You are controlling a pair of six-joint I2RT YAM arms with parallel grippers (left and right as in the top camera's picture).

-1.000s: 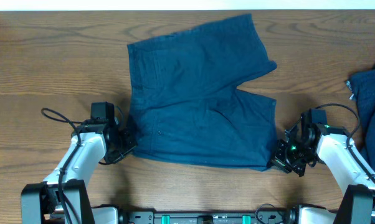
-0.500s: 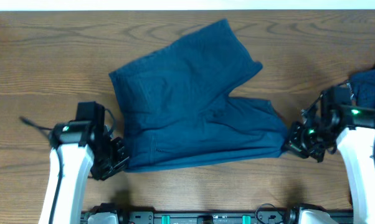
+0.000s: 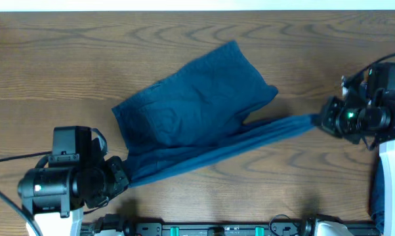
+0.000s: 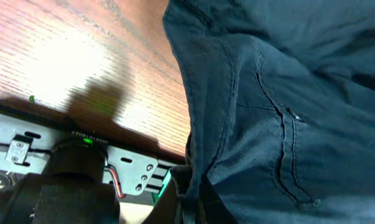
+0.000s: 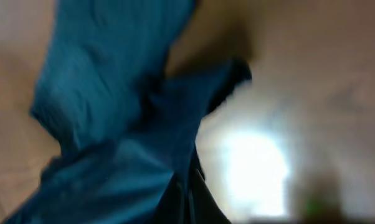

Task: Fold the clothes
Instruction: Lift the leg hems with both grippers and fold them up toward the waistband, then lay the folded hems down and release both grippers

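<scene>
- The shorts (image 3: 194,108) lie mid-table and are partly lifted. The far leg and the seat rest on the wood, while the near edge is drawn up into a taut band.
- That band is the long axis. It slants across the table (image 3: 60,59) from low left, close to the robot, to the right side, farther out.
- The left gripper (image 3: 124,178) is at the low-left end, clamped on the waistband corner. In its wrist view the cloth runs straight down between the fingers with no gap showing.
- The right gripper (image 3: 319,120) is at the other end, clamped on the hem of the near leg. Its wrist view is blurred, but the cloth narrows into the fingers there too.
- Each arm has its own end, so neither is nearer to the garment as a whole.
- All the loose cloth lies on the far side of the band, away from the robot.
- Judging from this, the fold calls for carrying the held edge over that cloth toward the far edge, with both ends moving together.
- The band is skewed, the right end sitting farther out than the left. It probably needs squaring, or the edges will not meet.
</scene>
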